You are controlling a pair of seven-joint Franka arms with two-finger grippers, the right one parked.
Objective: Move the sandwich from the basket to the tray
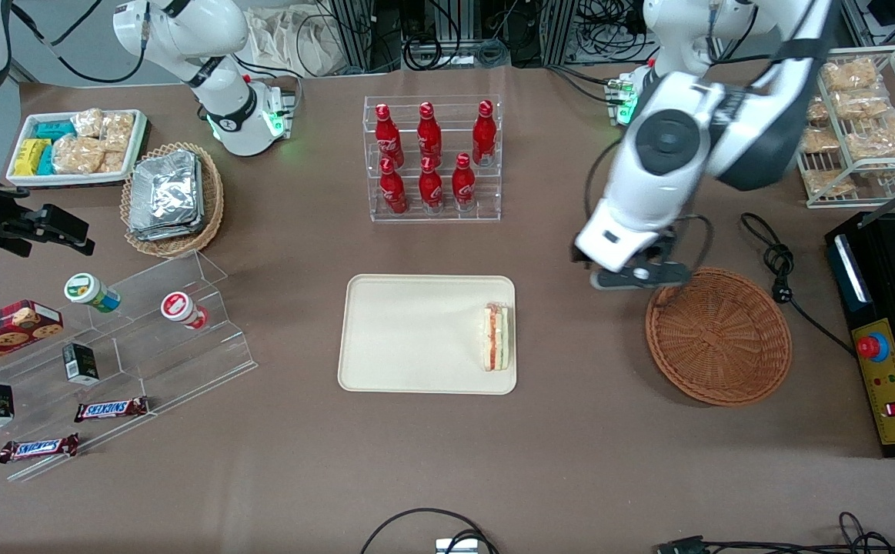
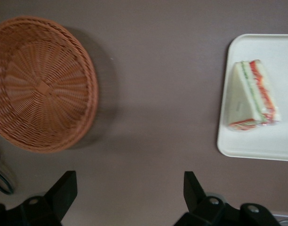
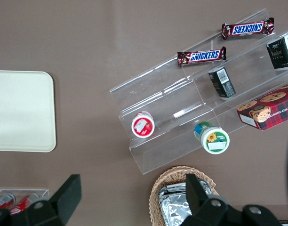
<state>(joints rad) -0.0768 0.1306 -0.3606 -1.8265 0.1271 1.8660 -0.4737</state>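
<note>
Front view: one sandwich (image 1: pixel 497 337) lies on one tray (image 1: pixel 409 338), at the tray edge nearest the basket (image 1: pixel 718 335). The basket holds nothing. The gripper (image 1: pixel 636 275) hovers above the table between tray and basket, just beside the basket rim. Six red bottles (image 1: pixel 429 156) stand in one clear rack (image 1: pixel 435 208).

Left wrist view: the gripper's fingers (image 2: pixel 63 192) are spread wide, holding nothing.

Right wrist view: two Snickers bars (image 3: pixel 202 56), two cups (image 3: pixel 143 124).
</note>
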